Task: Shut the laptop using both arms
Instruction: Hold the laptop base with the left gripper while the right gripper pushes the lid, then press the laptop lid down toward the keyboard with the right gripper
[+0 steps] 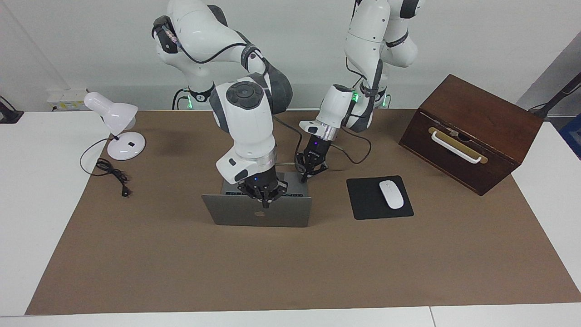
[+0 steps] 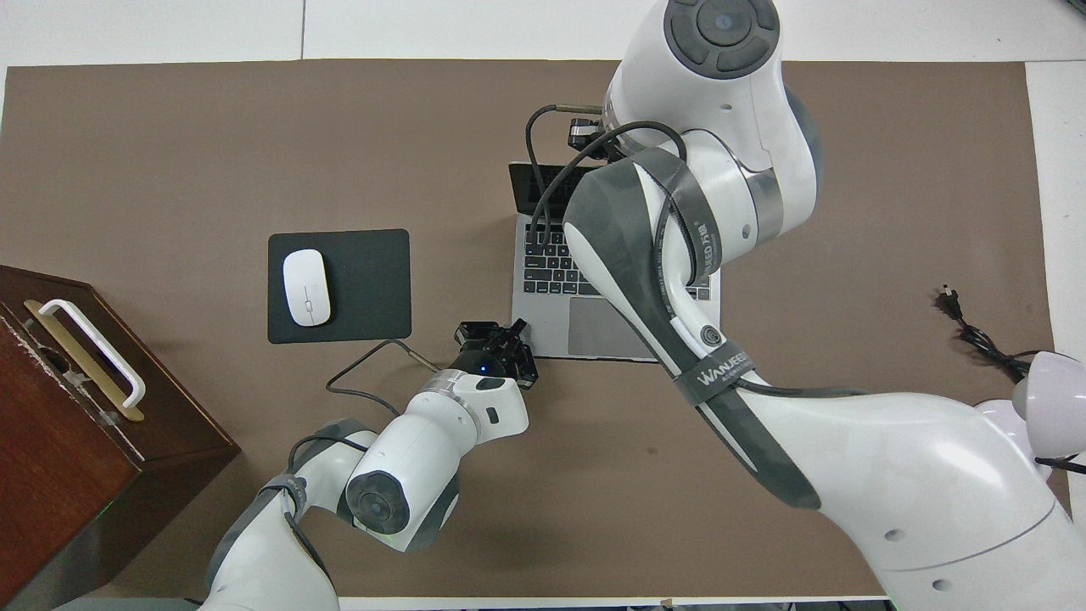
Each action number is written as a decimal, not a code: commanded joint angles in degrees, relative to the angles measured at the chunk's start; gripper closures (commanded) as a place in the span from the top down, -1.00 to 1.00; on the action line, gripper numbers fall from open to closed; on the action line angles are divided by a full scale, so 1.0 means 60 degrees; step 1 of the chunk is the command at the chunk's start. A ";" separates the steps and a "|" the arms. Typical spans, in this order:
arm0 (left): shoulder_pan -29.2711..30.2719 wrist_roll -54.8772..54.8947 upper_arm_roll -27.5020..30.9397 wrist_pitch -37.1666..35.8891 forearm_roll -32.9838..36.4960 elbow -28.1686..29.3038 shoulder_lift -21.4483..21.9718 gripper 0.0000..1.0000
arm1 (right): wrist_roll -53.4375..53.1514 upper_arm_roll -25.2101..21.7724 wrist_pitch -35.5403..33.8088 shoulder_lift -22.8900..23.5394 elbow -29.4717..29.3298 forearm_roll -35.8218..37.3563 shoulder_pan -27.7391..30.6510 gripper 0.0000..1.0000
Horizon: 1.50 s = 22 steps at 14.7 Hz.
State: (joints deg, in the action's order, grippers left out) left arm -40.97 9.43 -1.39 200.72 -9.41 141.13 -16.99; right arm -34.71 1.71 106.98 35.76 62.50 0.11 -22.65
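Note:
The silver-grey laptop [image 1: 236, 213] [image 2: 594, 327] stands open on the brown mat, with its lid back and apple logo showing in the facing view. My right arm reaches over the keyboard. Its gripper [image 1: 264, 201] is shut, fingertips pointing down at the middle of the lid's top edge, just above the logo. In the overhead view that gripper is hidden under its own arm. My left gripper [image 1: 305, 176] [image 2: 512, 333] is shut and sits low at the base corner nearest the robots, toward the left arm's end of the table. Whether it touches the base I cannot tell.
A black mouse pad [image 1: 363, 204] with a white mouse [image 1: 391, 194] lies beside the laptop toward the left arm's end. A wooden box [image 1: 476, 131] with a white handle stands past it. A white desk lamp [image 1: 119, 122] and its cord [image 1: 111, 172] are at the right arm's end.

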 commanded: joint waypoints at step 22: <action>-0.0334 0.0200 0.0129 0.0003 -0.0043 0.0955 0.0092 -1.00 | 0.0878 0.0023 -0.1087 -0.2357 0.4920 -0.2671 0.0729 -1.00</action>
State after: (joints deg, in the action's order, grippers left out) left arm -41.52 10.08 -1.35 201.96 -9.41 142.87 -16.25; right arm -31.24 1.47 100.80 23.66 89.14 -16.45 -19.06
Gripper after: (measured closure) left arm 0.991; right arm 0.991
